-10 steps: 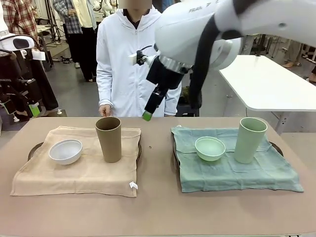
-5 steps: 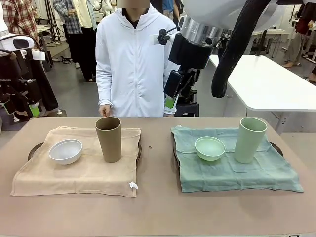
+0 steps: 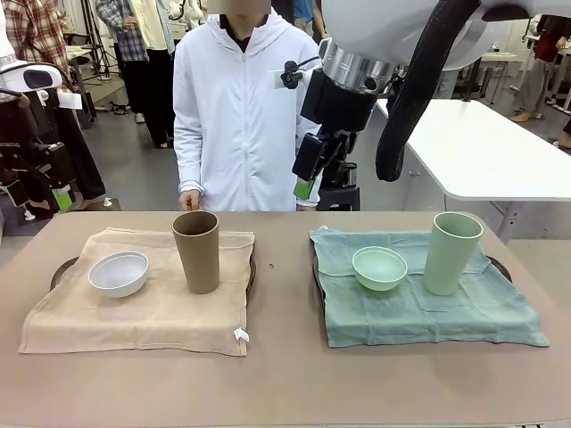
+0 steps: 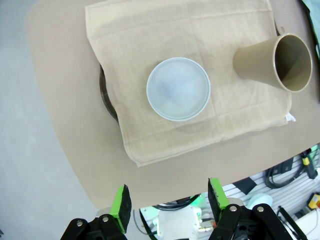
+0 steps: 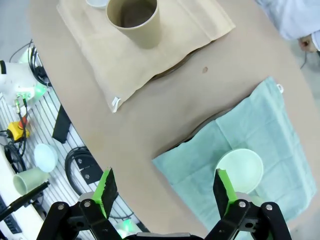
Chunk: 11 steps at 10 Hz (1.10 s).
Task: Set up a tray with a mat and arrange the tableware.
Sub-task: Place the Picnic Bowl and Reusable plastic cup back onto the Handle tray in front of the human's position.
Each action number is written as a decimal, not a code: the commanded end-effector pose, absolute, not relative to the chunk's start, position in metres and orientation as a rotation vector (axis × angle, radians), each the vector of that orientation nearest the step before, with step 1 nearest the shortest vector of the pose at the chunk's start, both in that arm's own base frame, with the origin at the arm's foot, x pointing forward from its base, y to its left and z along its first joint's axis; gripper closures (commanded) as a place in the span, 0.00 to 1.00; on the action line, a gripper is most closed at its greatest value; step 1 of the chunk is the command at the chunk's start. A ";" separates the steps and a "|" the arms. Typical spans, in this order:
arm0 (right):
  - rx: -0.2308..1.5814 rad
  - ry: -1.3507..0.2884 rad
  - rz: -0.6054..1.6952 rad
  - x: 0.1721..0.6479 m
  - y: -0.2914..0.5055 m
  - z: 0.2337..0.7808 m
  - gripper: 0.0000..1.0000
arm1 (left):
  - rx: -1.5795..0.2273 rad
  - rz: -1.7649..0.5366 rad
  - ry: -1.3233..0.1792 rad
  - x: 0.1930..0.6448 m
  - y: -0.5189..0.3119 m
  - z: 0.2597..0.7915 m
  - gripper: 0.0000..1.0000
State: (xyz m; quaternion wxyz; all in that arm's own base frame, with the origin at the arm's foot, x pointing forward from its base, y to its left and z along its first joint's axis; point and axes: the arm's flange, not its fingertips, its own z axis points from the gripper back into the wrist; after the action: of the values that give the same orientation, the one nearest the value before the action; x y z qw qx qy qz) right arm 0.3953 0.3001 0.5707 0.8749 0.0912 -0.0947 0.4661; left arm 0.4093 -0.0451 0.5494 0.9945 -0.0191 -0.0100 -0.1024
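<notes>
Apparently done: white bowl (image 3: 119, 273) and brown tumbler (image 3: 196, 251) on beige mat (image 3: 134, 312) toward bench's left edge, mint bowl (image 3: 379, 267), pale green tumbler (image 3: 453, 252) on green mat (image 3: 428, 312) toward right edge; left end effector (image 4: 168, 199) and right end effector (image 5: 165, 190) open, empty, raised.

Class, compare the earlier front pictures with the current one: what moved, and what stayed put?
The right gripper swung up and toward picture right, away from above the brown tumbler, carrying nothing; its fingers stand open. The white bowl, mint green bowl, pale green tumbler and both mats stayed put.
</notes>
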 end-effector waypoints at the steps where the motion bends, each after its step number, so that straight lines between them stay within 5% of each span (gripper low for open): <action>1: 0.188 -0.213 0.994 0.397 0.299 0.571 0.00 | -0.033 -0.207 -0.023 0.408 -0.045 0.550 0.19; 11: 0.188 -0.213 0.994 0.397 0.299 0.571 0.00 | -0.033 -0.207 -0.023 0.408 -0.045 0.550 0.19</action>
State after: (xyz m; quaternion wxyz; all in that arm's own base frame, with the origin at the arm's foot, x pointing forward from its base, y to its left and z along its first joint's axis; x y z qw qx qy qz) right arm 0.3951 0.3005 0.5714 0.8746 0.0913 -0.0954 0.4665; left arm 0.4093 -0.0451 0.5494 0.9945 -0.0191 -0.0100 -0.1024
